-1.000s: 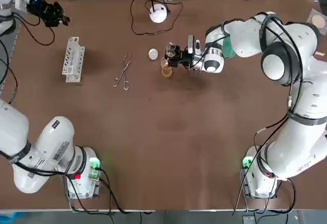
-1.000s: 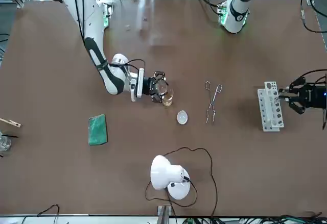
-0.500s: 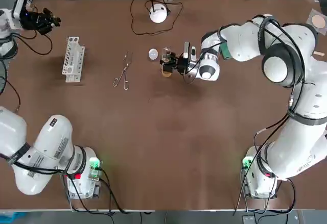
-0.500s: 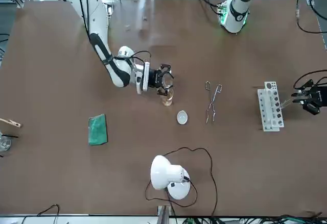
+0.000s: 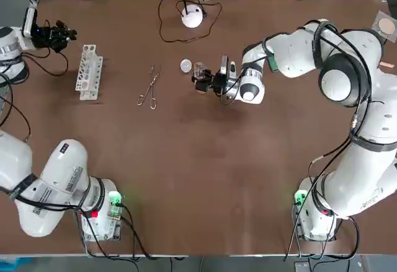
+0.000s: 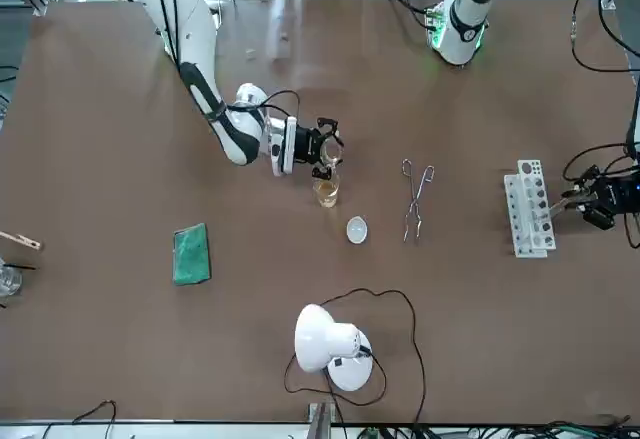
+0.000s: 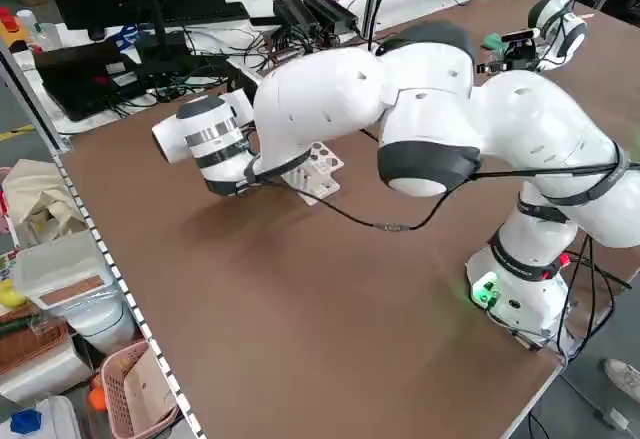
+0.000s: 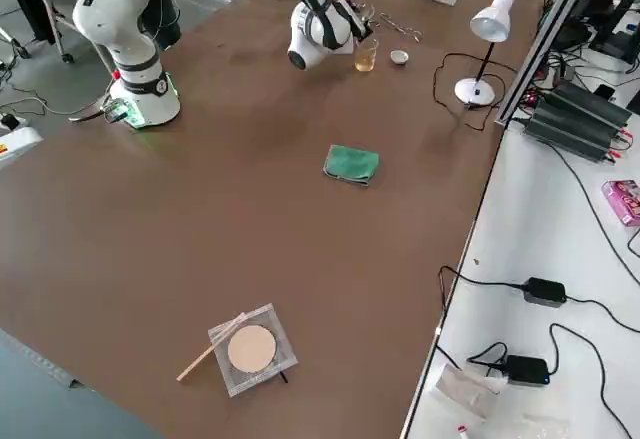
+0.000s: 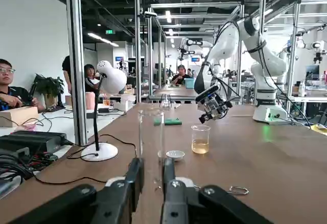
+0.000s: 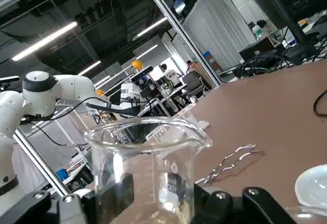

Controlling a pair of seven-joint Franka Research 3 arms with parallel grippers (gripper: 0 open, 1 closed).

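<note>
My right gripper (image 5: pixel 201 80) hovers over the middle of the table, shut on an empty glass beaker (image 10: pixel 148 163) held tilted above the surface. Just below and beside it stands a small beaker of amber liquid (image 6: pixel 326 192). A small white dish (image 5: pixel 186 65) lies close by. My left gripper (image 5: pixel 59 33) is at the far left edge, beside the white test tube rack (image 5: pixel 89 72). It is shut on a clear test tube (image 9: pixel 151 142) that points toward the rack. The left wrist view looks along the table to the amber beaker (image 9: pixel 200 139) and my right gripper (image 9: pixel 212 106).
Metal tongs (image 5: pixel 149 86) lie between the rack and the dish. A white desk lamp (image 5: pixel 192 17) with its cable stands at the far edge. A green cloth (image 6: pixel 191 253) and a wire gauze with a round disc (image 8: pixel 250 349) lie on my right. People sit at desks beyond the table.
My right gripper has carried the beaker a short way and still holds it just above the amber beaker. My left gripper with the tube has shifted a little beside the rack.
</note>
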